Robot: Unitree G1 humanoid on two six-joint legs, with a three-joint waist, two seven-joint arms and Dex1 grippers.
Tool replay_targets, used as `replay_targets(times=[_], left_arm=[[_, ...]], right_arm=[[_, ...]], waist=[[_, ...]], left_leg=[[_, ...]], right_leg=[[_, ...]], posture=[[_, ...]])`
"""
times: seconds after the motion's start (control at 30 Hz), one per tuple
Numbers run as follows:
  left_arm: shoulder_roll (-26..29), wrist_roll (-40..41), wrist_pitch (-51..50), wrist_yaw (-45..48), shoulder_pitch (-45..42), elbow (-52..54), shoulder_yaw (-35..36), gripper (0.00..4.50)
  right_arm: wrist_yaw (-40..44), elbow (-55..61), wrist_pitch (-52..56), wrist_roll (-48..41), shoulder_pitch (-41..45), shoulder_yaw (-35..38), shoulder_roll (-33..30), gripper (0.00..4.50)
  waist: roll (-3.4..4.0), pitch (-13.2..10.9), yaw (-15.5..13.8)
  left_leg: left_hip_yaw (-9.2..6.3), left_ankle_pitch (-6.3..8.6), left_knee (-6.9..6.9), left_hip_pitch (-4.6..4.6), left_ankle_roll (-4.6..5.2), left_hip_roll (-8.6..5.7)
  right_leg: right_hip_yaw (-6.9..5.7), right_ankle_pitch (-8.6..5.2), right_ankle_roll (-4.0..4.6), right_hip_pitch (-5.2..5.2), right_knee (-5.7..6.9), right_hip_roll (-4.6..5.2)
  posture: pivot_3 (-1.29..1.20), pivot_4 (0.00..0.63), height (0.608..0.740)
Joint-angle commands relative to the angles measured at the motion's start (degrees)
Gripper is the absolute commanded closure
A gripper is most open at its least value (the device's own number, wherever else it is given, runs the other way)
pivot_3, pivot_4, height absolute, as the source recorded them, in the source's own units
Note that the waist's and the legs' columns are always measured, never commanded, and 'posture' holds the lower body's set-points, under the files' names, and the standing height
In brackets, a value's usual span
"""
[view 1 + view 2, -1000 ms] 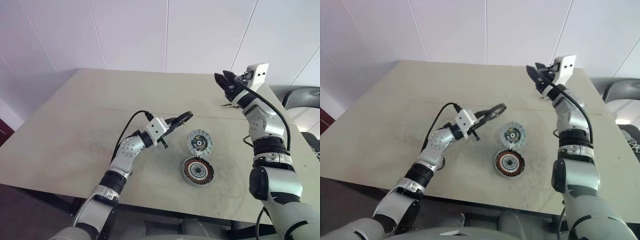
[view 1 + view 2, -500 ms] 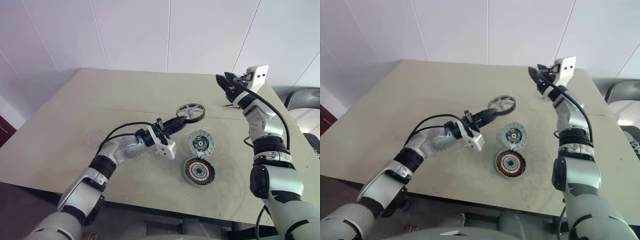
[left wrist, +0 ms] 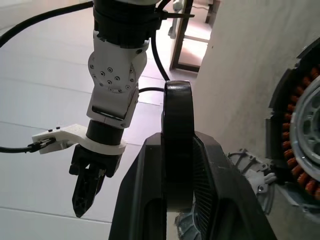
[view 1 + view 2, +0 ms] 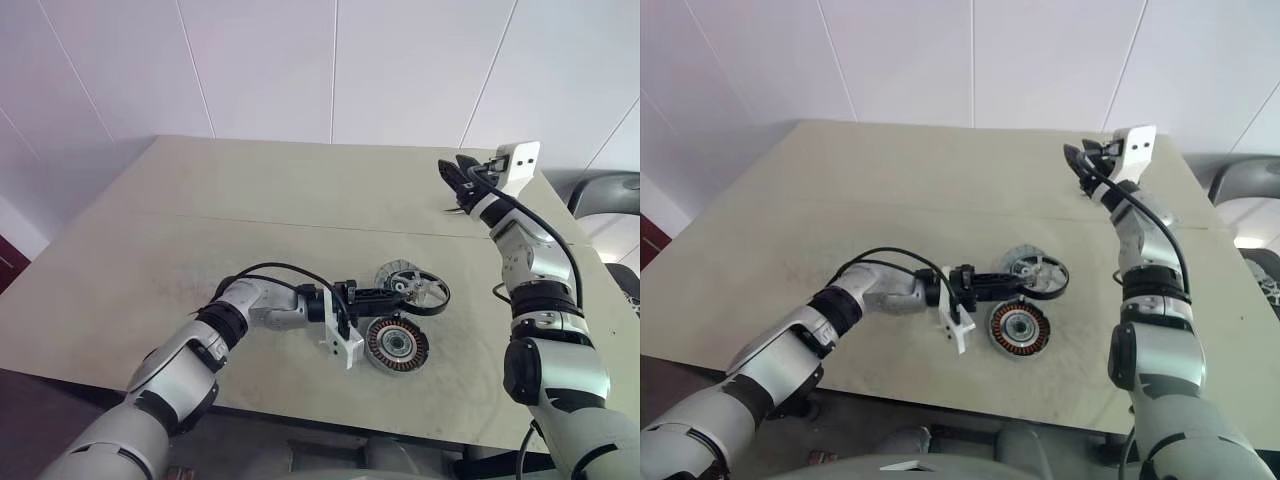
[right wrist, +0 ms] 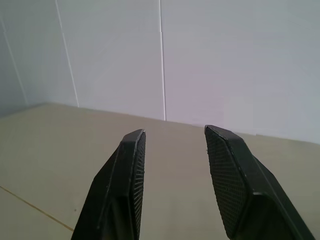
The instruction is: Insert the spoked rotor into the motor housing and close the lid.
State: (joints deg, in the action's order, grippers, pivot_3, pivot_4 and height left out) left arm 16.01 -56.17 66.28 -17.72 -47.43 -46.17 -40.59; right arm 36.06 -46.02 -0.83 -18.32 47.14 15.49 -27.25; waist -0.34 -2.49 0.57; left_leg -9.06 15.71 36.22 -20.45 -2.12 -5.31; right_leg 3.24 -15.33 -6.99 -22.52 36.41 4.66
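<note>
My left gripper (image 4: 397, 292) reaches in level from the left and is shut on the dark rim of the spoked rotor (image 4: 426, 293). The silver wheel hangs roughly flat above the table, over the lid (image 4: 391, 272), which it partly covers. In the left wrist view the rotor's rim (image 3: 177, 145) stands edge-on between the fingers. The motor housing (image 4: 397, 345), with its copper windings showing, lies open on the table just nearer than the rotor. My right gripper (image 4: 456, 172) is raised high at the far right, open with nothing between its fingers (image 5: 132, 165).
The beige table (image 4: 200, 200) stretches bare to the left and back. Its near edge runs just in front of the housing. White wall panels stand behind, and a dark chair (image 4: 600, 190) sits past the right corner.
My left gripper has swung nearer and to the right with the rotor and rolled it over. The wheel now hangs over the lid beside the housing. The right arm barely moved.
</note>
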Motion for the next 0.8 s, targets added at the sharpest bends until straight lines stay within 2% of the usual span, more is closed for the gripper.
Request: replay_targets(times=[0.03,0.43,0.8], left_arm=[[0.77,-1.30,1.50,-0.98,-1.86,1.42,-0.98,4.11],[2.11,-1.59,5.76,-0.15,-0.75,1.92,-3.18,4.11],[3.41,-0.98,7.72,0.51,-0.22,1.62,-2.39,4.11]], right_arm=[[-1.27,5.63,0.39,-0.67,-0.93,1.18,-0.77,2.53],[-2.62,9.34,1.81,-1.22,-4.28,2.20,-1.24,2.53],[-3.94,13.08,3.16,-2.10,-7.52,3.78,-2.42,2.53]], waist=[[0.00,0.00,0.01],[0.01,0.01,0.01],[0.02,0.02,0.00]], left_leg=[[0.00,0.00,0.00,0.00,0.00,0.00],[0.00,-0.01,0.02,0.06,0.01,0.00],[0.02,-0.01,0.06,0.09,0.01,0.00]], right_leg=[[0.00,0.00,0.00,0.00,0.00,0.00],[0.00,0.00,0.00,0.05,0.05,-0.01],[0.00,0.00,0.00,0.08,0.08,-0.02]], posture=[[0.00,0.000,0.740],[0.00,0.000,0.740],[0.00,0.000,0.740]])
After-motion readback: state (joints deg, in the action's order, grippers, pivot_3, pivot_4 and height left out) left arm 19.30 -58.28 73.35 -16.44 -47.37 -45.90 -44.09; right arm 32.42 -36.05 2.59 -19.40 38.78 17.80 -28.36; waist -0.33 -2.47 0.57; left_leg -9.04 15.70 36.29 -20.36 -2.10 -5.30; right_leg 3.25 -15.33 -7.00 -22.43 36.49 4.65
